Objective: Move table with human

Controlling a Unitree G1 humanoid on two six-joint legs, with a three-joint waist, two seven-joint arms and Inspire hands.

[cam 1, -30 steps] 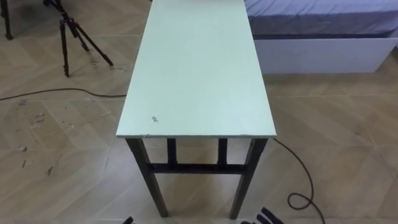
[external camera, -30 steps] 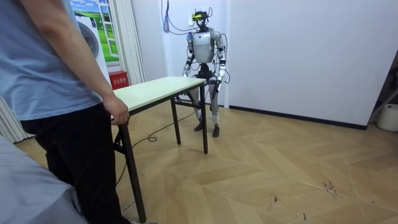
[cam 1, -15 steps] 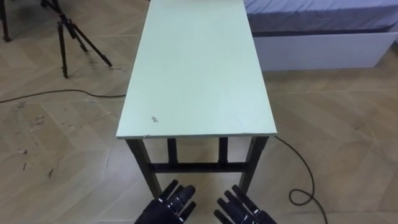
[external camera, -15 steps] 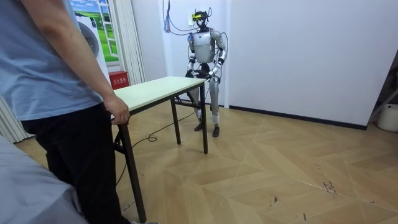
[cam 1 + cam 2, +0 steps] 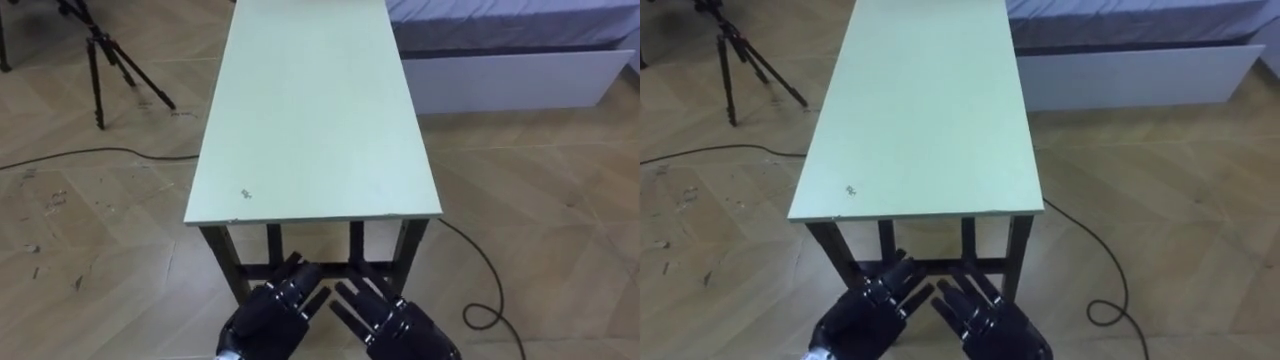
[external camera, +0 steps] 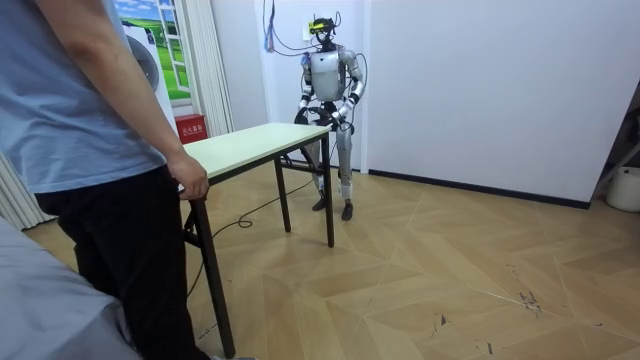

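Both hands (image 5: 270, 318) higher, nearer table (image 5: 312, 110).

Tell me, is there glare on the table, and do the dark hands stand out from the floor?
Left eye view: the table is evenly lit, without bright glare; the dark left hand and right hand, fingers straight, stand out clearly against the pale floor. Room view: soft, even light on the white wall, and no hard shadow under the table.

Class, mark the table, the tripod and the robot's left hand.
table (image 5: 310, 110): left eye view, bare middle of its top.
tripod (image 5: 98, 38): left eye view, where its legs meet.
left hand (image 5: 262, 322): left eye view, back of the hand.
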